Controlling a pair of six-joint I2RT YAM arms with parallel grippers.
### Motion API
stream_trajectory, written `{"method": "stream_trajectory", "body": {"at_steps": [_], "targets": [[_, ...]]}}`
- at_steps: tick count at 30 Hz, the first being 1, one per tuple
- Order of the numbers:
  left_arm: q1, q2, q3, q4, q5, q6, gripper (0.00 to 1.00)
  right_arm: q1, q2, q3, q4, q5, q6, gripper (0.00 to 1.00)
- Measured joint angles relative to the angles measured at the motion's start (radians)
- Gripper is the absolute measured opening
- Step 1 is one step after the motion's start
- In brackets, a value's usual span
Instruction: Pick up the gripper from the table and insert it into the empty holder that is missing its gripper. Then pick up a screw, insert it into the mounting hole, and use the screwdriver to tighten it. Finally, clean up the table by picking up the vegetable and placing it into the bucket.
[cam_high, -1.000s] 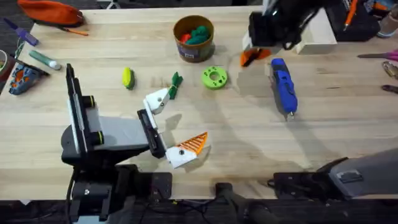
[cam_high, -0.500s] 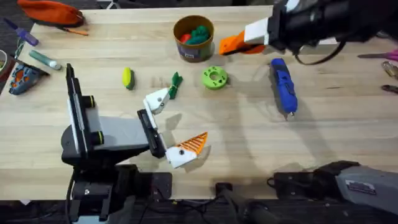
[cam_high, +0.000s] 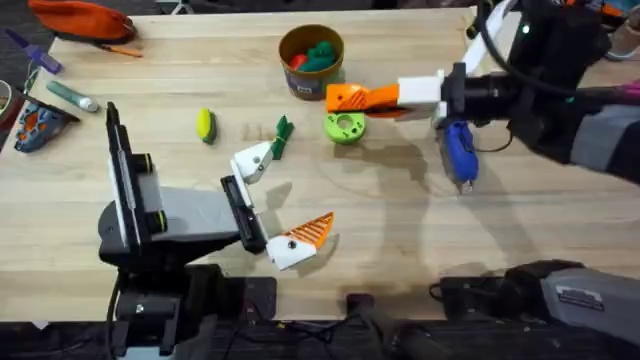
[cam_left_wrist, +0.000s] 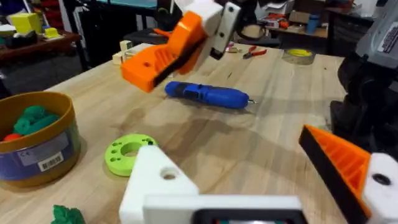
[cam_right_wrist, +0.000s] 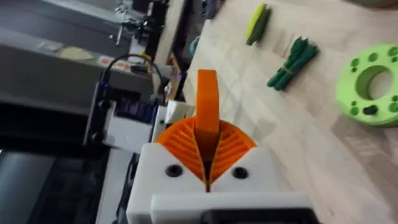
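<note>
Pale wood tabletop (cam_high: 400, 250) lies under my right end effector (cam_high: 360, 98), which hangs above it near the green disc (cam_high: 345, 125), clamped on the wedge block (cam_right_wrist: 207, 99). My left end effector (cam_high: 290, 195) rests spread apart, and the bare white holder (cam_high: 253, 160) is its farther finger. I should line the block's flat face up with that bracket, approach slowly and slide it in squarely. It is small, orange and ribbed.

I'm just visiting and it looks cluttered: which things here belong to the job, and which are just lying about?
Job: orange gripper block, white holder, blue screwdriver, yellow bucket, green vegetable, yellow vegetable.
Lying about: orange pouch, perhaps the green disc.
</note>
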Motion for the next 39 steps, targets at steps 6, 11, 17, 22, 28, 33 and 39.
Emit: {"method": "stream_trajectory", "body": {"at_steps": [6, 11, 17, 22, 28, 33, 39], "targets": [[0.0, 0.0, 0.0, 0.0, 0.0, 0.0, 0.986, -0.001, 0.003, -0.105, 0.209, -0.094, 0.108, 0.01], [0.0, 0.0, 0.0, 0.0, 0.0, 0.0, 0.985, -0.002, 0.095, -0.138, 0.248, -0.193, 0.182, 0.01], [0.0, 0.0, 0.0, 0.0, 0.0, 0.0, 0.986, -0.002, 0.229, -0.141, 0.311, -0.31, 0.204, 0.009], [0.0, 0.0, 0.0, 0.0, 0.0, 0.0, 0.986, 0.004, 0.229, -0.141, 0.319, -0.327, 0.204, 0.009], [0.0, 0.0, 0.0, 0.0, 0.0, 0.0, 0.987, 0.047, 0.229, -0.118, 0.318, -0.333, 0.22, 0.009], [0.0, 0.0, 0.0, 0.0, 0.0, 0.0, 0.986, 0.079, 0.229, -0.058, 0.318, -0.334, 0.232, 0.009], [0.0, 0.0, 0.0, 0.0, 0.0, 0.0, 0.986, 0.107, 0.239, 0.005, 0.317, -0.334, 0.274, 0.009]]}}
